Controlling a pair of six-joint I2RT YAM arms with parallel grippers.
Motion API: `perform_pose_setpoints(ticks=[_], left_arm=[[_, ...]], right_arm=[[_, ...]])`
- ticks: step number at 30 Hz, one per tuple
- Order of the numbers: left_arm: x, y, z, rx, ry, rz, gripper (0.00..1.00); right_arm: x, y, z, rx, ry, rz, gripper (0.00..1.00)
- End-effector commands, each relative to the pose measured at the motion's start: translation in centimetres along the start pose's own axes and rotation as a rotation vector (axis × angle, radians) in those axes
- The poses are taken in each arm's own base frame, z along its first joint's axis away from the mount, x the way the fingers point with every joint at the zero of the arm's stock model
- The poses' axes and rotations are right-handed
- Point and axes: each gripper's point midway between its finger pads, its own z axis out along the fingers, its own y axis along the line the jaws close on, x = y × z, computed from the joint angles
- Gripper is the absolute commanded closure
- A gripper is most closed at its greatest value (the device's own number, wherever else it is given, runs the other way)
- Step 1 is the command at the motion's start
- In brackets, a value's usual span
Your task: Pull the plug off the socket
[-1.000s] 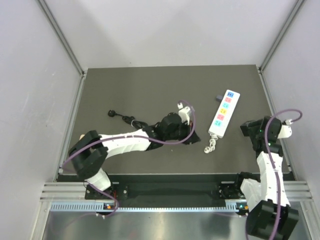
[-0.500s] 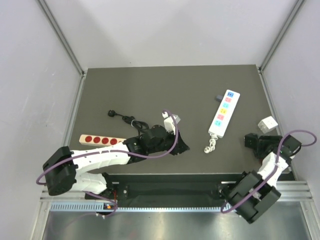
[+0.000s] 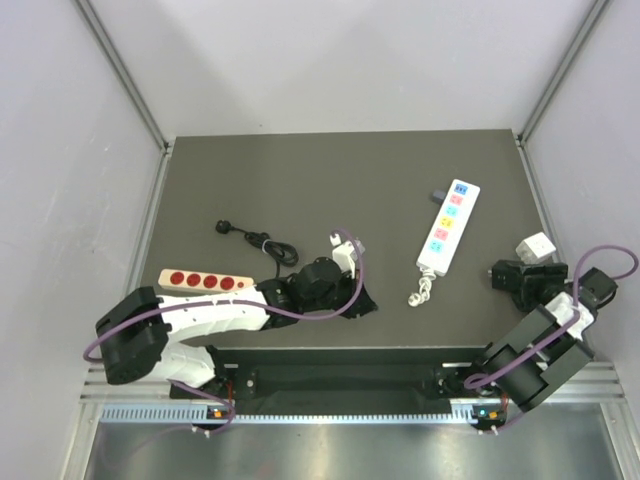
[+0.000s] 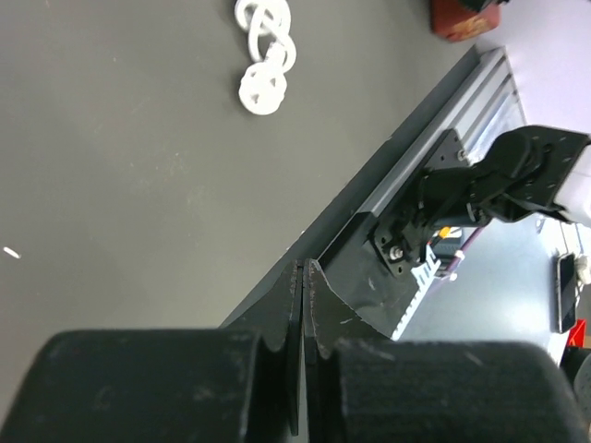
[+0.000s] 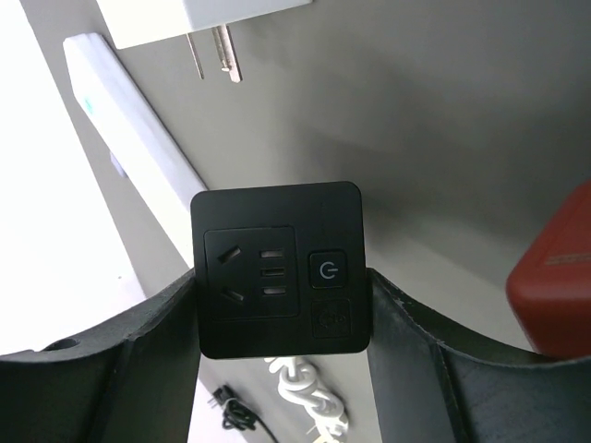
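1. On the overhead camera I see the long white power strip with its row of pink, cyan, yellow and blue outlet faces [image 3: 449, 228]. It lies flat on the dark grey table [image 3: 330, 170], right of centre, with its blue end pointing away from the arms.
2. The strip's short white cord [image 3: 420, 290] is coiled at its near end. A small dark piece [image 3: 438, 194] sits just beside the far left corner; I cannot tell what it is.
3. My right gripper [image 3: 512, 272] sits near the table's right edge, well apart from the strip.
4. On the right wrist camera, its jaws pinch a black square adapter [image 5: 280, 269] with an outlet face and a square power button. One finger presses each side wall.
5. A white cube-shaped adapter with two metal prongs [image 3: 535, 246] lies on the table just beyond the right gripper. In the wrist view it is apart from the black one.
6. My left gripper [image 3: 366, 300] hovers above the table, left of the coiled cord. Its wrist camera shows the jaws pressed together, pad against pad.
7. A beige strip with five red round spots [image 3: 205, 281] lies next to the left arm. A thin black cable with a plug end [image 3: 250, 238] lies beyond it.
8. A red object [image 5: 554, 286] shows at the right edge of the right wrist view; I cannot tell what it is.
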Motion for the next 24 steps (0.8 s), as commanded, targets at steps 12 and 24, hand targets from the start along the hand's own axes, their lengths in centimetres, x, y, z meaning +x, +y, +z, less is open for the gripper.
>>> perform_pose_setpoints(ticks=[12,24], left_arm=[[0.1,-1.6,1.4,0.040,0.006,0.007,1.00],[0.4,-1.4,0.9,0.038,0.002,0.005,1.00]], right_arm=[[-3.5,2.3,-4.0,0.033,-0.226,-0.206,0.06],[-3.6,3.9,-5.8,0.006,-0.284,-0.304,0.00]])
